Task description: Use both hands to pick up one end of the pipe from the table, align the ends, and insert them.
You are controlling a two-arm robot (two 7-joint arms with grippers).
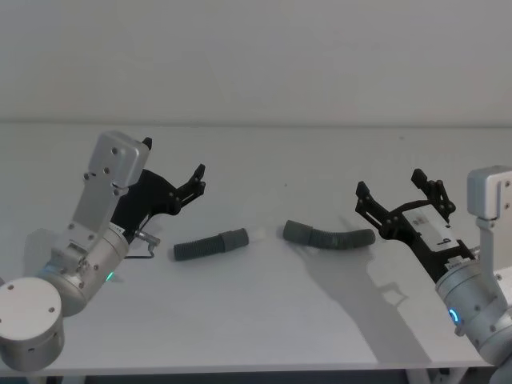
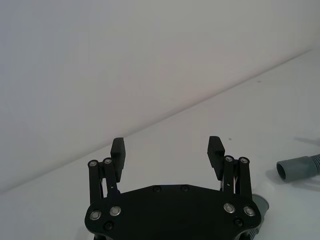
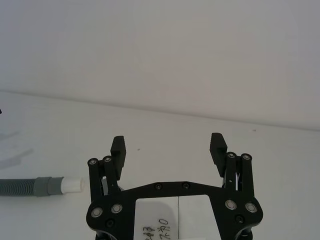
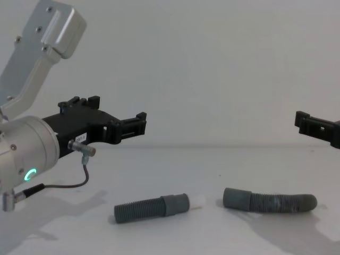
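Two dark grey corrugated pipe pieces lie on the white table (image 1: 264, 320), roughly end to end with a small gap between them. The straight piece (image 1: 210, 245) lies on the left, and its white tip (image 4: 197, 201) points at the smooth cuff (image 4: 236, 197) of the curved piece (image 1: 328, 236). My left gripper (image 1: 173, 158) hovers open above and behind the straight piece, holding nothing. Open and empty too, my right gripper (image 1: 389, 182) hangs to the right of the curved piece. The right wrist view shows the straight piece (image 3: 37, 186) beyond its gripper (image 3: 168, 147). In the left wrist view the cuff (image 2: 295, 169) lies beyond that gripper (image 2: 167, 150).
A plain white wall (image 1: 256, 56) stands behind the table's far edge. A thin black cable (image 4: 64, 183) loops off the left wrist, near the table.
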